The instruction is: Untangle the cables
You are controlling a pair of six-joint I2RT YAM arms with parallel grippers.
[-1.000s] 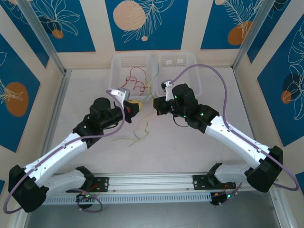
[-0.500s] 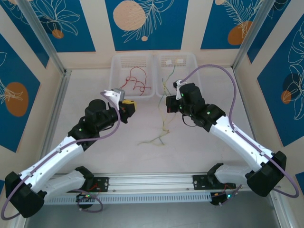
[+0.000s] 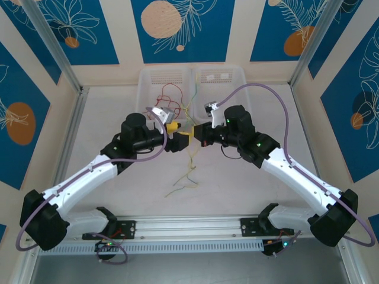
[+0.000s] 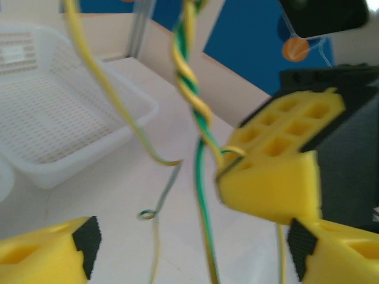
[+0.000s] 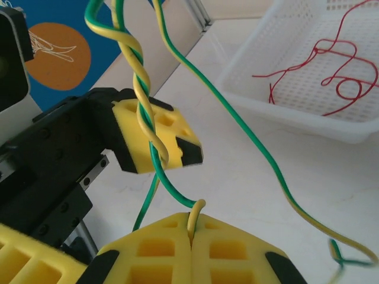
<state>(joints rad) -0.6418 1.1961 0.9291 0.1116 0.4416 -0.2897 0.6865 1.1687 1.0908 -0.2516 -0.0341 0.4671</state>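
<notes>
Yellow-green cables [image 5: 145, 89], twisted together over the middle of the surface [image 3: 249, 177], are anchored by the right tool [image 5: 192, 234] clamped on one strand, while the left tool [image 4: 189, 251], jaws apart, straddles the twist, seemingly to grip it.

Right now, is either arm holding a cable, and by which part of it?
The right gripper has its jaws shut on the yellow-green cable, pinching a bend just past its twisted stretch. The left gripper is open, holding nothing.
</notes>
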